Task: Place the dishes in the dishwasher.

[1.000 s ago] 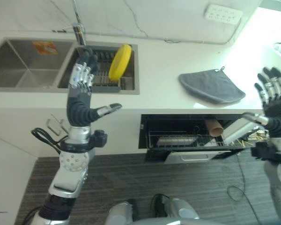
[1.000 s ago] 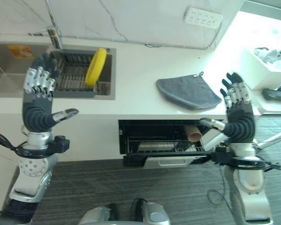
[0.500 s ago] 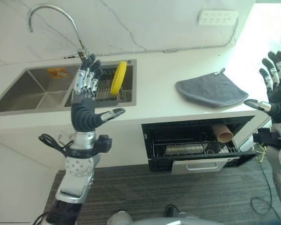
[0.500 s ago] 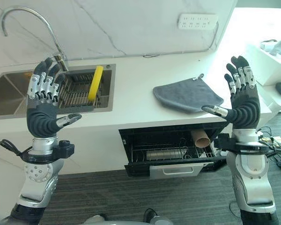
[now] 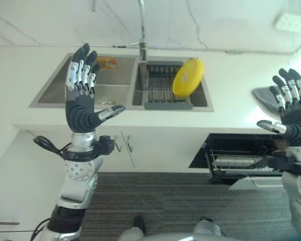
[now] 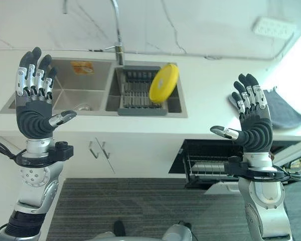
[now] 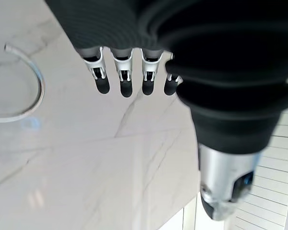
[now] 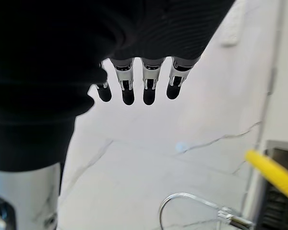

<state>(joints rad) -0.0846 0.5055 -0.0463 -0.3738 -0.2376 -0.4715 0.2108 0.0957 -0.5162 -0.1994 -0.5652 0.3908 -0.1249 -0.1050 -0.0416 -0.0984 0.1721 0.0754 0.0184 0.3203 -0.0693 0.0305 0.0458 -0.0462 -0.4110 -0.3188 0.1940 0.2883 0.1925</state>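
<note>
Two hands are up and empty: my left hand [image 5: 82,108] and right hand [image 6: 254,128] both have fingers spread straight, palms facing in. The yellow plate [image 5: 187,77] stands on edge in the rack [image 5: 160,90] in the sink's [image 5: 85,103] right basin. I'd bring one hand down over its rim and pinch it. The dishwasher [image 5: 238,160] below the worktop [image 5: 140,118] is open, its wire basket holding something metal.

Yellow plate [image 5: 187,77] on edge in sink rack [image 5: 162,90]; dishwasher [image 6: 226,163] drawer open.
</note>
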